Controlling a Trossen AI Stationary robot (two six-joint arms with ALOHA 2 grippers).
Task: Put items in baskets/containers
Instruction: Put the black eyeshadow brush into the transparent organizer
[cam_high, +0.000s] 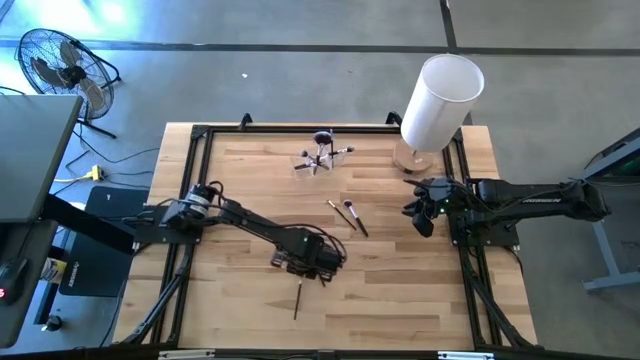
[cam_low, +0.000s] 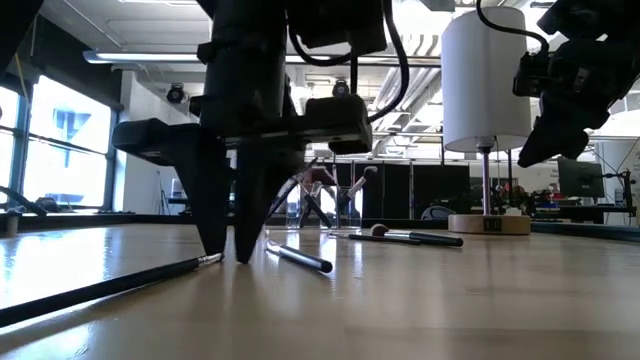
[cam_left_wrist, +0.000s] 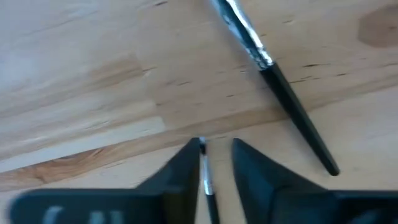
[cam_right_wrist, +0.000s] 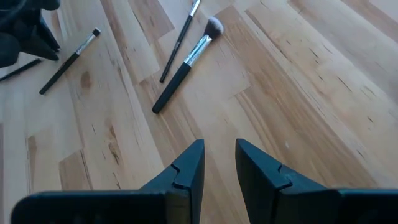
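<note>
My left gripper (cam_high: 308, 262) (cam_low: 230, 255) stands open at the table's middle, fingers pointing down with their tips at the wood. A slim dark brush (cam_left_wrist: 205, 180) (cam_high: 297, 298) (cam_low: 100, 287) lies flat with its metal-collared end between the fingers. A second brush (cam_left_wrist: 280, 93) (cam_low: 300, 258) (cam_right_wrist: 68, 53) lies just beyond them. Two more brushes (cam_high: 345, 213) (cam_right_wrist: 183, 56) lie toward the right. The small clear holder (cam_high: 322, 155), with several brushes sticking out, stands near the far edge. My right gripper (cam_high: 422, 212) (cam_right_wrist: 219, 162) hovers open above the table's right side. My left gripper's fingers stand on either side of the slim brush's collared end (cam_left_wrist: 203, 155), coming from above and pointing down. The brush lies flat on the table, close along one finger's (cam_left_wrist: 186, 168) inner face, with a gap to the other. I cannot tell whether that finger touches it.
A tall white cylinder (cam_high: 440, 100) (cam_low: 485, 80) on a round wooden base stands at the far right corner, close behind my right arm. A black frame (cam_high: 195, 180) edges the table. Bare wood lies along the near edge and on the left.
</note>
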